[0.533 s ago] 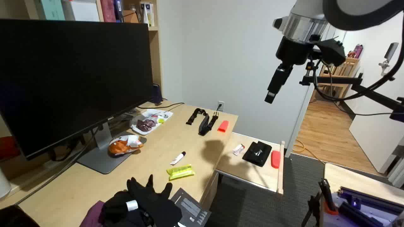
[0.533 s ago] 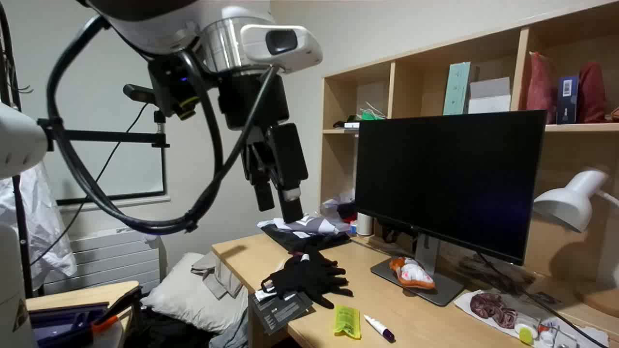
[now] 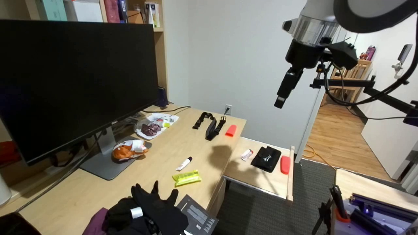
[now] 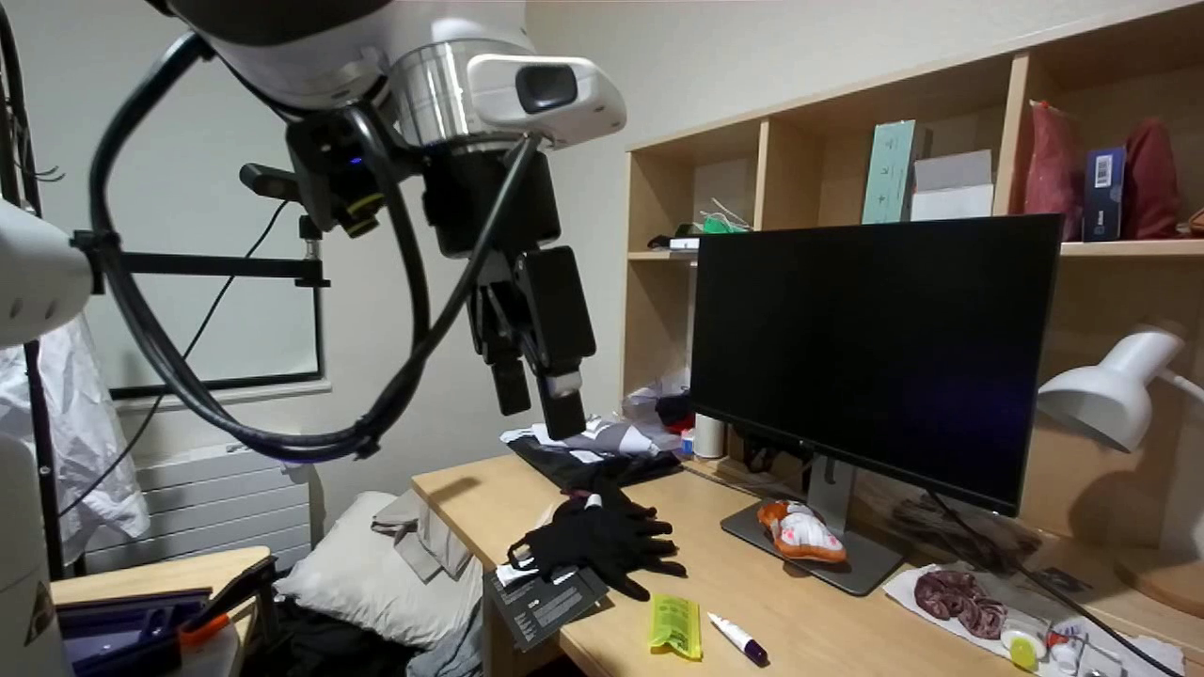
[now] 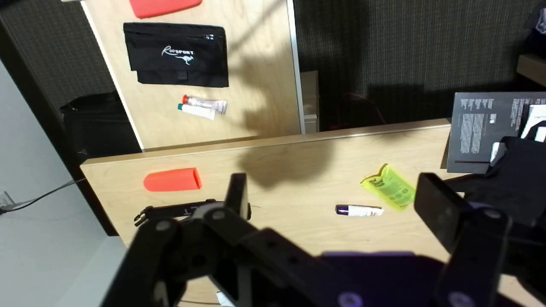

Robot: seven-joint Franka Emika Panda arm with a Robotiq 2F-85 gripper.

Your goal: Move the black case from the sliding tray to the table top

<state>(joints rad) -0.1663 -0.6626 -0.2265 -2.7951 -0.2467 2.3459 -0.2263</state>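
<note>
The black case (image 3: 266,159) is a flat pouch with white lettering. It lies on the pulled-out sliding tray (image 3: 241,171), below the table top (image 3: 163,156). In the wrist view the case (image 5: 177,53) is at the upper left, lying flat on the tray (image 5: 162,119); the table top (image 5: 294,217) fills the lower middle. My gripper (image 5: 335,187) is open with nothing between its fingers, high above the table. In both exterior views the gripper (image 3: 280,101) (image 4: 538,406) hangs in the air, well apart from the case. The case is out of view in an exterior view that faces the shelves.
On the tray, a red holder (image 3: 285,164) and small tubes (image 5: 202,104) flank the case. On the table lie a strap (image 3: 214,129), a red sleeve (image 3: 231,130), a white tube (image 5: 360,210), a yellow packet (image 5: 392,187) and black gloves (image 4: 602,545). A monitor (image 3: 78,88) stands behind.
My gripper has shifted very slightly downward and stays open. The case and the other objects have not moved.
</note>
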